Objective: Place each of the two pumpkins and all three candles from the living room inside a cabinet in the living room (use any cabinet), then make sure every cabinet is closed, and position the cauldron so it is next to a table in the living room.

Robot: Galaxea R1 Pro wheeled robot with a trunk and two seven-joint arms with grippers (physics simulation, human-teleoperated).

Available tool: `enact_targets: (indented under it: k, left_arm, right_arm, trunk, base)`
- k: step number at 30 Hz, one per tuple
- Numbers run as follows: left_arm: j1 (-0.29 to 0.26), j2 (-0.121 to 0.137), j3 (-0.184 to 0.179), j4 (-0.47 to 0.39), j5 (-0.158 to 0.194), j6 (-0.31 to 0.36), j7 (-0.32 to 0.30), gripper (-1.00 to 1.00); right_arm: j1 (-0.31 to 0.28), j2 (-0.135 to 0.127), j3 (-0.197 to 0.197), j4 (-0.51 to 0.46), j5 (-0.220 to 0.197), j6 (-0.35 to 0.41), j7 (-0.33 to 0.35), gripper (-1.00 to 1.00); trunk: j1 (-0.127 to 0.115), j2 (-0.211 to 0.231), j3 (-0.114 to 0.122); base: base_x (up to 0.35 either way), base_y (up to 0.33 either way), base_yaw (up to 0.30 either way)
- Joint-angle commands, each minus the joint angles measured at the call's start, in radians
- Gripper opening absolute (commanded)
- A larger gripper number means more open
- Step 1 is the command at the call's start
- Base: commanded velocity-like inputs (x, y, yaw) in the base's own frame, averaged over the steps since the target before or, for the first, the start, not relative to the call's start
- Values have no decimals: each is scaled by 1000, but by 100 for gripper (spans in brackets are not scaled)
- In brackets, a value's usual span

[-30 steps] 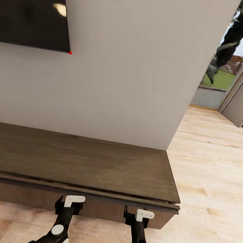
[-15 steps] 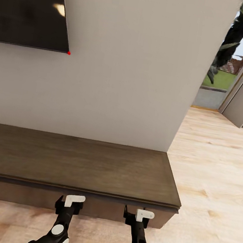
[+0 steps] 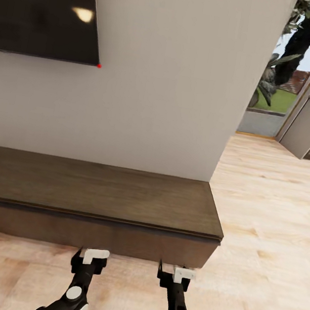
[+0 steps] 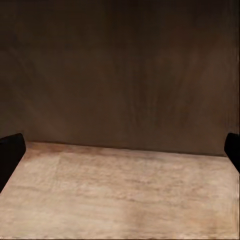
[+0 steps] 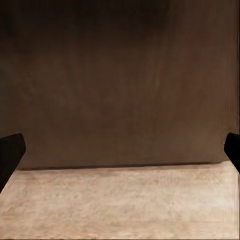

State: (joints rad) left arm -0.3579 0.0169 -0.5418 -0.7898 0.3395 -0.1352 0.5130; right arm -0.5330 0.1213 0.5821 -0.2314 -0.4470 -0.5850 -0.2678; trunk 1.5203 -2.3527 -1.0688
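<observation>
Cabinet (image 3: 92, 200) sits flush against the pale wall (image 3: 161, 86), long low dark wood-grain unit, front faces flat and all shut as far as the head view shows, top surface bare. Its right end lines up with the wall's corner, with light wood floor (image 3: 263, 232) running past it toward a glass door and greenery outside.

Left gripper (image 3: 90, 256) hangs low over the floor just in front of the cabinet's front face, not touching it. Left wrist view: dark fingertips (image 4: 10, 155) sit at the far edges of the frame, spread wide, nothing between them, brown cabinet front straight ahead above a strip of floor.

Right gripper (image 3: 180, 273) is beside it, near the cabinet's right end, also just off the front face. Right wrist view: fingertips (image 5: 10, 155) likewise spread to the frame edges, empty, cabinet front (image 5: 120, 85) ahead with a thin dark line where it meets the floor.

Black TV screen (image 3: 48, 8) is mounted on the wall above the cabinet's left part, small red dot at its lower right corner. Grey cupboard fronts (image 3: 309, 129) stand far right in the background
</observation>
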Motion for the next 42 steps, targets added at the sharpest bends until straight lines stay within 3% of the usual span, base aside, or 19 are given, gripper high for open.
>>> enact_targets:
  k: [1, 5, 8, 10, 12, 14, 27, 33, 35, 42]
  left_arm:
    - [-1, 0, -7, 0, 12, -4, 5, 100]
    - [-1, -1, -7, -15, 18, 46, 3, 100]
    - [0, 9, 3, -91, 35, 212, 5, 100]
    - [2, 18, 34, -135, 67, 332, 2, 100]
    - [3, 23, 90, -166, 118, 448, 0, 100]
    - [4, 25, 119, -177, 152, 517, -1, 100]
    - [5, 26, 147, -88, 225, 552, -3, 100]
    - [5, 23, 153, -30, 235, 551, -1, 100]
    - [4, 19, 182, 41, 251, 542, -3, 100]
    - [4, 19, 197, 60, 257, 527, -3, 100]
  right_arm:
    - [-1, 0, 8, 0, -4, 15, -8, 100]
    - [-1, 0, 5, -12, -47, 154, -9, 100]
    - [-1, -5, 4, -39, -140, 289, -11, 100]
    - [-1, -9, 3, -48, -188, 381, -11, 100]
    - [-1, -9, 3, -53, -215, 476, -10, 100]
    - [-1, -8, 4, -56, -225, 541, -9, 100]
    - [-1, -10, 7, -55, -227, 561, -4, 100]
    - [-1, -10, 6, -55, -229, 557, -3, 100]
    - [0, -9, 8, -53, -227, 556, -4, 100]
    - [-1, -11, 8, -55, -227, 556, 36, 100]
  trunk:
    - [-1, 0, -1]
    - [-1, 0, -1]
    - [-1, 0, -1]
    - [-1, 0, -1]
    - [-1, 0, -1]
    - [-1, 0, -1]
    - [-51, 91, 40]
    - [-74, 133, 59]
    - [-81, 147, 65]
    - [-108, 196, 87]
  base:
    - [-334, 0, 0]
    - [-311, 0, 0]
    - [-110, 0, 0]
    - [-35, 0, 0]
    - [-13, 0, 0]
    - [-4, 0, 0]
    - [0, 0, 0]
    - [0, 0, 0]
    - [0, 0, 0]
    - [0, 0, 0]
